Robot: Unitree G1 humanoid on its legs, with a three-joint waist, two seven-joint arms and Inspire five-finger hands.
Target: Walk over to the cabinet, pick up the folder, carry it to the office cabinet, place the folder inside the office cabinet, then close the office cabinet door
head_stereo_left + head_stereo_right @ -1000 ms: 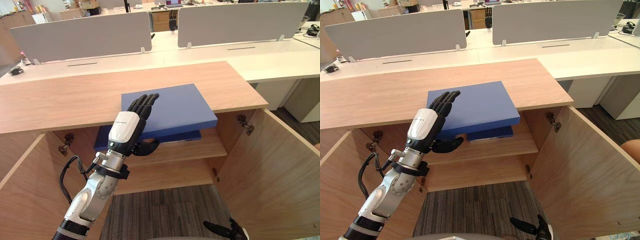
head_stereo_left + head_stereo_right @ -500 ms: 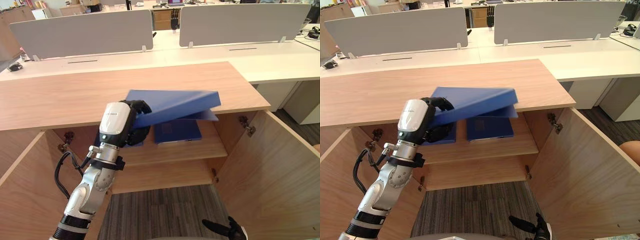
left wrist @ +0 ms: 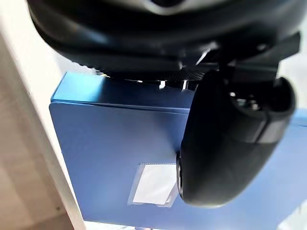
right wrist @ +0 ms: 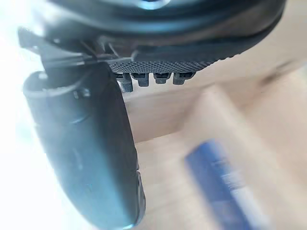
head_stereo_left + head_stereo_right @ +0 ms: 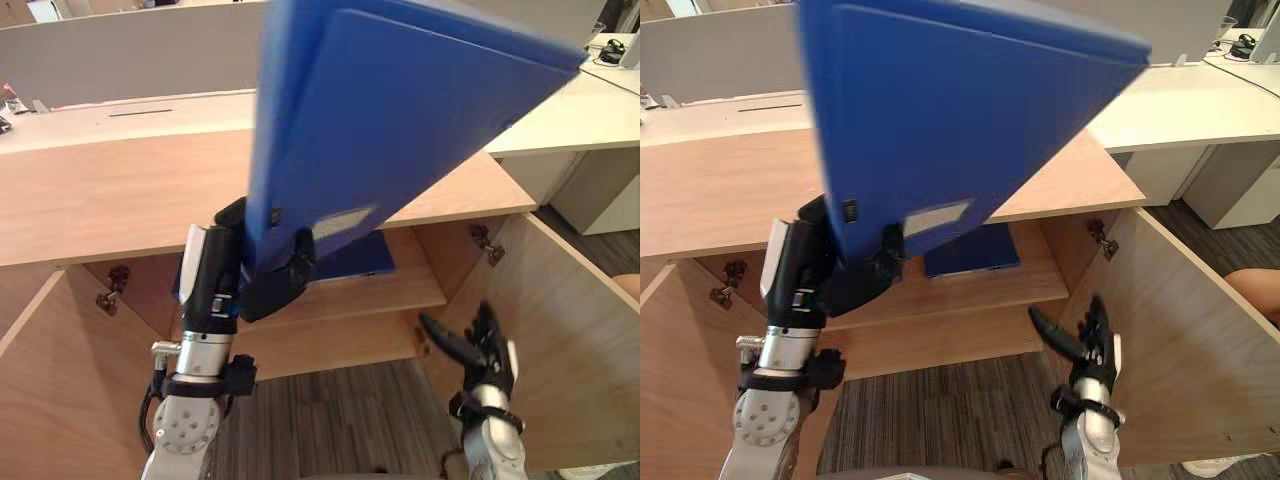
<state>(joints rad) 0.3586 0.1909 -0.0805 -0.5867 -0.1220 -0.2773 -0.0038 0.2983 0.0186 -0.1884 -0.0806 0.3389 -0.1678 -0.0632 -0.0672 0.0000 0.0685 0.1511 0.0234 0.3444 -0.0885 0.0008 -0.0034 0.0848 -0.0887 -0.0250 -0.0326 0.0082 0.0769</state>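
The big blue folder (image 5: 400,110) is raised above the wooden cabinet top (image 5: 100,200) and tipped up on end toward the camera. My left hand (image 5: 265,285) is shut on its lower corner, and in the left wrist view the thumb (image 3: 225,148) presses the folder's face (image 3: 110,139) beside a white label. My right hand (image 5: 480,345) is held up in front of the open cabinet with straight fingers and holds nothing. A second blue folder (image 5: 360,255) lies on the shelf (image 5: 410,290) inside and appears as a blur (image 4: 216,182) in the right wrist view.
Both cabinet doors stand open: the right door (image 5: 570,340) swings out toward me and the left door (image 5: 50,400) is at the lower left. White desks with grey divider screens (image 5: 120,60) stand behind. Grey carpet (image 5: 340,420) lies below the cabinet.
My left hand has closed on the folder and swung it up off the cabinet top until it stands steeply toward the camera. My right hand has risen from the bottom edge.
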